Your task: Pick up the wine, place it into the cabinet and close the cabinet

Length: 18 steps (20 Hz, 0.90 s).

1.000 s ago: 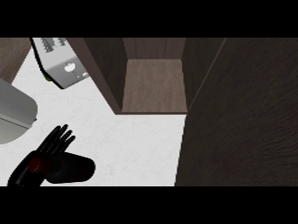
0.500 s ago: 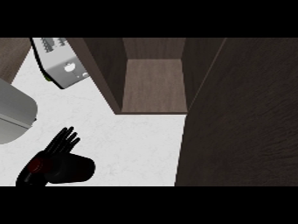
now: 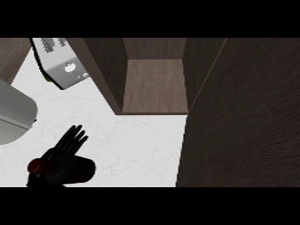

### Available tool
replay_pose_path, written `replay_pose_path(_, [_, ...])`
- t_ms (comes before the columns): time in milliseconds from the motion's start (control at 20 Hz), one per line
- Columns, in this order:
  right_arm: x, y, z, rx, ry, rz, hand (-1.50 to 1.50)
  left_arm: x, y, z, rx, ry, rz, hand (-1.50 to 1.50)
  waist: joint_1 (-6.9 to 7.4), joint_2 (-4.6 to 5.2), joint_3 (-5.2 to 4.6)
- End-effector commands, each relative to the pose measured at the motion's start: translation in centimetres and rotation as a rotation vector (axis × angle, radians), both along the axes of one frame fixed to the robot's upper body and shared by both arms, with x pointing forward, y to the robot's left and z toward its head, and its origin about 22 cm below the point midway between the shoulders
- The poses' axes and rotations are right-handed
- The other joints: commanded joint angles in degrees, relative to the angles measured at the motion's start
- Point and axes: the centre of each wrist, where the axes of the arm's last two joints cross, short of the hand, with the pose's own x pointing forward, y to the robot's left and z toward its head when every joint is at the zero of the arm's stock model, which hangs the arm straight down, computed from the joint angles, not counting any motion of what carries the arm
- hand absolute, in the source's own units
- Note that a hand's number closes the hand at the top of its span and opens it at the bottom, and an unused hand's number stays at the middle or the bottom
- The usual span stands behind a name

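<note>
The wine bottle (image 3: pixel 71 169) is a dark cylinder with a red cap (image 3: pixel 36 165), seen from above at the lower left on the white counter (image 3: pixel 139 145). My left hand (image 3: pixel 70 141) is right behind it, fingers straight and pointing up the view. The bottle hides the palm and thumb, so I cannot tell whether they touch it. The cabinet (image 3: pixel 153 85) stands open at the top centre, its brown shelf bare. My right hand shows nowhere.
The cabinet's dark door (image 3: pixel 250 118) swings out and fills the right side of the view. A white appliance (image 3: pixel 62 66) sits at the upper left, and a large grey rounded object (image 3: pixel 3 114) lies along the left edge.
The left hand's fingers have edged slightly to the right. The bottle has barely moved.
</note>
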Motion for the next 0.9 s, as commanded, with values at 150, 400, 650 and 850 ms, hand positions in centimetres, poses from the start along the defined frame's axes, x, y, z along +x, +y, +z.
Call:
replay_pose_path(150, [-3.6, -0.6, 0.9, 0.047, -0.037, 0.032, -1.5, -0.5, -0.3, -1.0, -0.126, -0.026, -0.123, 1.5, -0.41, -0.06, 0.0])
replay_pose_path(400, [-2.7, 0.1, 0.2, 0.045, -0.022, 0.021, -1.5, 1.2, -2.0, 0.4, -0.077, -0.101, -0.174, 1.5, 0.02, -0.06, 0.0])
replay_pose_path(650, [-2.2, 0.0, 0.2, 0.044, -0.035, 0.029, -1.5, -0.8, -0.9, 1.7, 0.042, -0.262, -0.174, 1.5, 0.32, -0.18, -0.01])
replay_pose_path(850, [-1.8, -0.6, 0.1, 0.033, -0.044, 0.007, -1.5, 1.1, -1.8, 1.8, 0.107, -0.264, 0.117, 1.5, 0.07, -0.05, 0.05])
